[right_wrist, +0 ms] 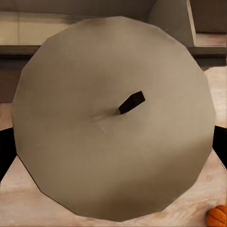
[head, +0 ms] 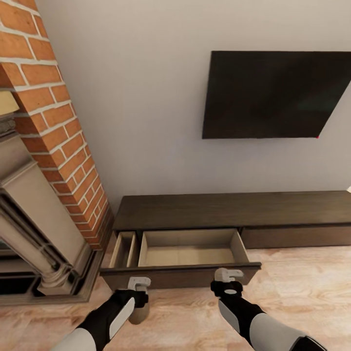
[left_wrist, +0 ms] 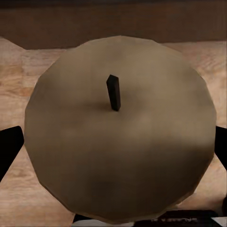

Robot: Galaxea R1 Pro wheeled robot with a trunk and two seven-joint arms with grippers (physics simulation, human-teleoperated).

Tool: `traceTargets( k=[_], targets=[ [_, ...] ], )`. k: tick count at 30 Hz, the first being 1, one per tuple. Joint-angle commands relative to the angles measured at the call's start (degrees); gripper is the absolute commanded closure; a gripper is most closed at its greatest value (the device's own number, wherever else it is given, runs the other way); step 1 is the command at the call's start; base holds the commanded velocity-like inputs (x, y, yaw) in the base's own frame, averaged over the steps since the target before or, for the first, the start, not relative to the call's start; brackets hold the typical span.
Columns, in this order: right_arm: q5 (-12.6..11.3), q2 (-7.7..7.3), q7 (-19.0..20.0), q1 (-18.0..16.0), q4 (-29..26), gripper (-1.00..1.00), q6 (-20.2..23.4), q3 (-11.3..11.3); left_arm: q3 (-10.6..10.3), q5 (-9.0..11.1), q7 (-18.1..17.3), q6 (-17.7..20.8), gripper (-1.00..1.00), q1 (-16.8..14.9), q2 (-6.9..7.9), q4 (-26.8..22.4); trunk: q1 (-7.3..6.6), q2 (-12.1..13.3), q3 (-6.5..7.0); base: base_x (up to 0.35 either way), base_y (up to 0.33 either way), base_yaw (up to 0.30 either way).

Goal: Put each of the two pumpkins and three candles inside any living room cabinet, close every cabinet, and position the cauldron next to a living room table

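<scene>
Wood floor, open cabinet [head: 185, 253] drawer ahead; left gripper [left_wrist: 113, 156] and right gripper [right_wrist: 113, 156] each clamp a candle [left_wrist: 118, 142] by its sides; likely light, stiff, waxy-slick.

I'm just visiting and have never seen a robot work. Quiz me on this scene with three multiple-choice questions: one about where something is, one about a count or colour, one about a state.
1. Where is the cabinet?
A. On the floor against the wall, below the dark screen
B. Hanging above the screen
C. Inside the fireplace

2. How many candles are held right now?
A. None
B. One
C. Two

3. What state is the cabinet's left drawer in?
A. Pushed shut
B. Pulled open, nothing seen inside
C. Pulled open, full of pumpkins

Answers:
1. A: in the head view it runs along the wall under the screen.
2. C: the left end effector grips one candle, the right end effector another candle, each between dark fingers.
3. B: its pale interior shows bare.
</scene>
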Motion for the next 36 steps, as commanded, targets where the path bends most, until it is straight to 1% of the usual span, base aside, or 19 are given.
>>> traceTargets(
  k=[1, 3, 5, 6, 8, 9, 10, 12, 15, 16, 18, 20, 21, 24, 27, 30, 32, 33, 36],
  targets=[
    [0.2, 0.00, 0.0, 0.0, -0.1, 1.00, 0.0, 0.4, -0.1, -0.1, -1.0, -3.5, 1.00, -0.1, -0.20, 2.3, 0.00, 0.0, 0.01, 0.321, 0.046, 0.000],
    [0.3, -0.05, -0.1, 0.0, -0.6, 1.00, 0.1, 0.6, -0.1, -0.2, -2.2, -6.0, 1.00, -0.1, -0.36, 2.9, 0.00, 0.0, 0.01, 0.210, 0.024, 0.000],
    [0.4, -0.25, -0.2, -0.1, -1.8, 1.00, 0.8, 0.6, -0.1, -0.2, -2.8, -6.9, 1.00, -0.2, -0.52, -0.7, 0.00, 0.0, 0.01, 0.069, 0.008, 0.000],
    [0.4, -0.39, -0.3, -0.1, -4.6, 1.00, 2.1, 0.7, -0.2, -0.2, -3.0, -6.2, 1.00, 0.1, -0.40, -5.8, 0.00, 0.0, 0.01, 0.018, 0.002, 0.000],
    [0.3, -0.44, -0.4, -0.1, -6.1, 1.00, 3.2, 0.7, -0.5, -0.2, -3.0, -4.9, 1.00, 0.5, -0.33, -8.0, 0.00, 0.0, 0.01, 0.007, 0.001, 0.000],
    [0.2, -0.43, -0.5, -0.1, -6.6, 1.00, 3.5, 0.7, -1.7, -0.1, -3.1, -4.4, 1.00, 0.6, -0.32, -8.7, 0.00, 0.0, 0.01, 0.002, 0.000, 0.000],
    [0.0, -0.63, -0.2, -0.1, -8.2, 1.00, 8.8, 0.5, -5.4, -0.1, -3.0, -4.0, 1.00, 0.7, -0.42, -9.2, 0.00, 0.0, 0.01, 0.000, 0.000, 0.000],
    [-0.1, -1.29, -0.3, -0.1, -12.8, 1.00, 13.9, 0.3, -6.4, 0.0, -2.9, -3.1, 1.00, 0.6, -0.51, -10.1, 0.00, 0.0, 0.01, 0.000, 0.000, 0.000],
    [-0.3, -3.18, -0.5, -0.1, -23.1, 1.00, 23.9, 0.0, -6.1, 0.0, -2.8, 4.4, 1.00, 0.6, -0.32, -15.8, 0.00, 0.0, 0.01, 0.000, 0.000, 0.000],
    [-0.3, -3.67, -0.6, -0.1, -25.5, 1.00, 26.6, -0.5, -5.5, 0.0, -2.8, 6.8, 1.00, 0.6, -0.25, -17.8, 0.00, 0.0, 0.01, 0.000, 0.000, 0.000],
    [-0.3, -4.31, -0.6, -0.1, -29.6, 1.00, 31.0, -3.2, -2.7, -0.1, -2.7, 10.3, 1.00, 0.6, -0.23, -21.3, 0.00, 0.0, 0.01, 0.000, 0.000, 0.000],
    [-0.2, -4.61, -0.7, -0.1, -33.8, 1.00, 35.6, -8.1, 1.9, -0.2, -2.7, 12.3, 1.00, 0.5, -0.41, -24.3, 0.00, 0.0, 0.01, 0.000, 0.000, 0.000],
    [-0.2, -4.66, -0.7, -0.1, -35.4, 1.00, 37.6, -10.0, 3.3, -0.1, -2.7, 12.9, 1.00, 0.4, -0.47, -25.5, 0.00, 0.0, 0.01, 0.000, 0.000, 0.000],
    [0.1, -4.68, -0.7, -0.1, -40.1, 1.00, 44.7, -13.8, 5.3, -0.1, -2.7, 17.0, 1.00, 0.2, -0.64, -30.0, 0.00, 0.0, 0.01, 0.000, 0.000, 0.000],
    [0.2, -4.61, -0.7, -0.2, -45.3, 1.00, 50.6, -15.1, 6.7, -0.2, -2.6, 23.3, 1.00, -0.2, -0.67, -37.9, 0.00, 0.0, 0.01, 0.000, 0.000, 0.000],
    [0.2, -4.52, -0.8, -0.2, -47.1, 1.00, 51.9, -15.3, 9.3, -0.3, -1.1, 25.4, 1.00, -0.9, -0.66, -41.9, 0.00, 0.0, 0.01, 0.000, 0.000, 0.000],
    [0.2, -4.50, -0.9, -0.3, -47.0, 1.00, 52.1, -15.4, 11.1, -0.2, 2.2, 25.6, 1.00, -1.6, -0.61, -42.1, 0.00, 0.0, 0.01, 0.000, 0.000, 0.000],
    [0.2, -4.34, -0.9, -0.6, -45.0, 1.00, 51.0, -15.4, 12.3, -0.2, 5.3, 25.1, 1.00, -1.9, -0.61, -39.2, 0.00, 0.0, 0.01, 0.000, 0.000, 0.000],
    [0.3, -4.19, -0.8, -0.7, -40.0, 1.00, 46.4, -14.9, 12.2, 0.0, 6.0, 24.9, 1.00, -1.9, -0.61, -38.3, 0.00, 0.0, 0.01, 0.021, 0.000, 0.000]
  ],
)
